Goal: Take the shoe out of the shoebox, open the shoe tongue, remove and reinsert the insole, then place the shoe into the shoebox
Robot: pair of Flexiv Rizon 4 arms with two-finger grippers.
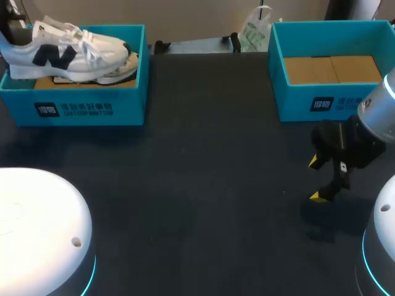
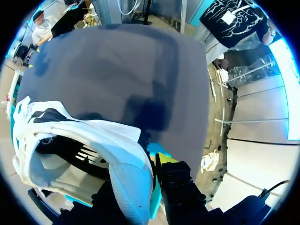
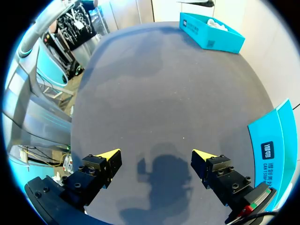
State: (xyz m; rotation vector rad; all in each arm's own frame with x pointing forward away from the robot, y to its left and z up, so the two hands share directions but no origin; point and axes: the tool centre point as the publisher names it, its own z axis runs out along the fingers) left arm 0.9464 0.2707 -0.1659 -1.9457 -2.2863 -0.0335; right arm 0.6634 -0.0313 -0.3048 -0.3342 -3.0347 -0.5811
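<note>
We're taking the white sneaker [image 1: 68, 49] out of its shoebox [image 1: 92, 110], left gripper [image 2: 154, 165] clamping its heel, right gripper [image 1: 318, 179] hanging wide open, and next we're needing a set-down on the table [image 1: 210, 160].

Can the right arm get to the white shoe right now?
Doubtful. The table between is unobstructed, but the right hand hovers open beside the right shoebox, while the white shoe is across the table at the left shoebox, gripped by the left hand.
</note>
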